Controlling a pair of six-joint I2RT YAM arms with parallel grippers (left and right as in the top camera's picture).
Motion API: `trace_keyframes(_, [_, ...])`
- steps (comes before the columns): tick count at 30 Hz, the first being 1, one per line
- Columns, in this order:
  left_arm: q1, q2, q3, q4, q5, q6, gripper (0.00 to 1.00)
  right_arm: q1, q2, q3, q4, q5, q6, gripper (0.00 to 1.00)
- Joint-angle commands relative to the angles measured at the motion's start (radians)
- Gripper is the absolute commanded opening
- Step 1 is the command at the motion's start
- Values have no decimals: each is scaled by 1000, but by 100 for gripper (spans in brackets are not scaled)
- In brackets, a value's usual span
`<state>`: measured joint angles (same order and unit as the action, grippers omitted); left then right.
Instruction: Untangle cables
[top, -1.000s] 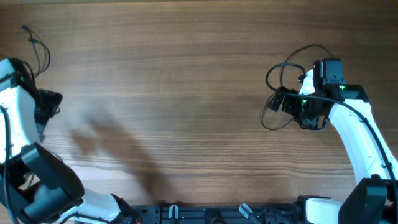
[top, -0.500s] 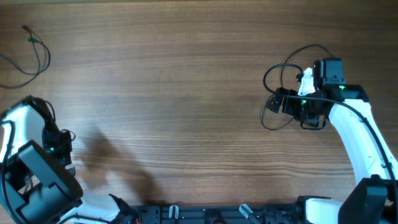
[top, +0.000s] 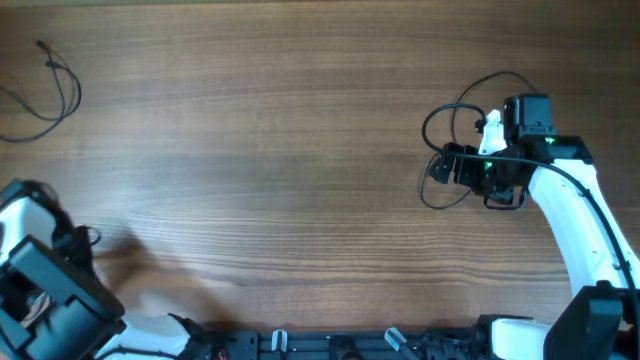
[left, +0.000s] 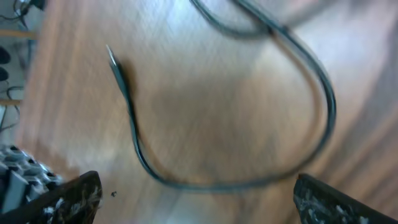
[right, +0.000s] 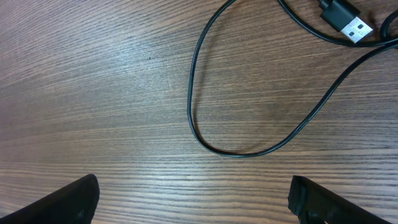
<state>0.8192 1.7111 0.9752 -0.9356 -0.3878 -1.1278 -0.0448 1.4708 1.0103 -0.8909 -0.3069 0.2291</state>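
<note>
Both grippers are empty with jaws spread wide. The left gripper (left: 198, 185) is over one cable (left: 132, 127), which lies in an open curve by the near left corner of the counter (top: 300, 150). That view is blurred, but a slim plug end shows free at the top. The right gripper (right: 193, 186) hangs over the other cable (right: 189, 102), a loose loop near the right side, with its USB plug (right: 343, 18) just beyond the loop.

The two lie well apart, so what is left looks like the loops on the right. From overhead those loops (top: 447, 130) cross each other beside the arm, though I cannot tell which strand runs on top.

To do it well:
- Take a single strand, away from any crossing — the bare bottom of the loop is a fair spot.
- Come straight down, jaws astride the cord, and close fully; it is far thinner than the fingers and could slip out.
- Pull slowly and low, outward from the loops — a quick tug may tighten them or drag the plug along.
</note>
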Motion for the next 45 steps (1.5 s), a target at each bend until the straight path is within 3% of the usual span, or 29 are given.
trace_keyframes(1, [108, -30, 66, 12, -40, 77, 100, 2, 3, 9, -3, -10, -17, 100])
trace_keyframes(8, [209, -29, 66, 130, -29, 80, 97, 2, 3, 9, -8, -10, -17, 100])
trace_keyframes(12, [207, -27, 64, 256, 3, 278, 89, 2, 3, 9, -10, -10, -17, 100])
trace_keyframes(16, [206, -5, 64, 269, 4, 292, 89, 2, 3, 9, -4, -10, -17, 100])
trace_keyframes(20, [205, 80, 65, 316, 3, 437, 93, 2, 3, 9, -5, -10, -17, 100])
trace_keyframes(25, [207, 143, 65, 312, -33, 440, 91, 2, 3, 9, -10, -10, -17, 100])
trace_keyframes(30, [214, 203, 64, 319, -32, 439, 69, 2, 3, 9, -15, -10, -17, 100])
trace_keyframes(36, [253, 336, 56, 320, -18, 402, 65, 2, 3, 9, -16, -10, -7, 100])
trace_keyframes(39, [287, 370, 56, 328, 65, 339, 46, 2, 3, 9, -19, -10, 10, 100])
trace_keyframes(43, [310, 410, 56, 388, 217, 335, 45, 2, 3, 9, -12, -10, 11, 100])
trace_keyframes(45, [309, 439, 54, 399, 223, 335, 33, 2, 3, 9, -12, -10, 18, 100])
